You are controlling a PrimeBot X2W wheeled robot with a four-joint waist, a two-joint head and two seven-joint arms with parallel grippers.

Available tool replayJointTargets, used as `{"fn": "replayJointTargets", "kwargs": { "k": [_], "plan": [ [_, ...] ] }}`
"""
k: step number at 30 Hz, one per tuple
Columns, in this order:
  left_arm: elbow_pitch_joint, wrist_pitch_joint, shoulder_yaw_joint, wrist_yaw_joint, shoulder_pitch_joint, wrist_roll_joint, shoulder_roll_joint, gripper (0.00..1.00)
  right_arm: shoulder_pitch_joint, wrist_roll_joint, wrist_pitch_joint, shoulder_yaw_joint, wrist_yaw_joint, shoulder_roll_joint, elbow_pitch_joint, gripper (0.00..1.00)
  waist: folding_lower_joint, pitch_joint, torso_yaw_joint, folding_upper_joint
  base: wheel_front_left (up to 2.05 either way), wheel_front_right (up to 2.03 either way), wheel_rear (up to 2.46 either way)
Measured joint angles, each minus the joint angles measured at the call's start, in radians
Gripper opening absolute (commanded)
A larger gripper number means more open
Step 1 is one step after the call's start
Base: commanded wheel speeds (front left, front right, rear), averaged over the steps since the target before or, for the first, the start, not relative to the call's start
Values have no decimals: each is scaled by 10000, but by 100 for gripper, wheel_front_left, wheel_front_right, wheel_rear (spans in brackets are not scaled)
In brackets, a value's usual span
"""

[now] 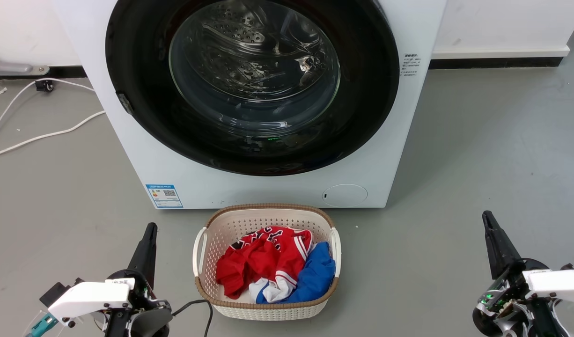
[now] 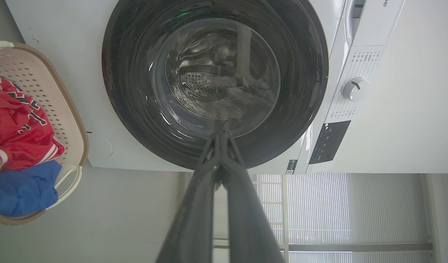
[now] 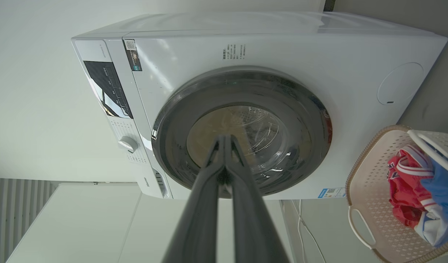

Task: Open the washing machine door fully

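The left gripper (image 1: 150, 228) sits low with its fingers pressed together on nothing. The right gripper (image 1: 487, 216) is likewise drawn tight and empty. The washing machine door (image 1: 252, 84) lies ahead of both tools and between them, well apart from either, closed flush against the washing machine (image 1: 268, 192). The head view's top edge cuts off its upper arc. Reflections blur the drum behind the glass. A small grey fitting (image 1: 124, 103) on the door rim, on the left gripper's side, cannot be identified. The laundry basket (image 1: 268, 206) stands between the grippers, and clothes (image 1: 268, 264) hide most of its floor.
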Motion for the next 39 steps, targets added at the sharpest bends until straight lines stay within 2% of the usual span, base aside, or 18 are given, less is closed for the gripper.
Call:
{"fn": "replayJointTargets", "kwargs": {
  "k": [39],
  "plan": [
    [-2,0,-2,0,0,0,0,0,-1,-10,19,-29,0,21,0,0,0,0,0,0,0,0,0]
  ]
}}
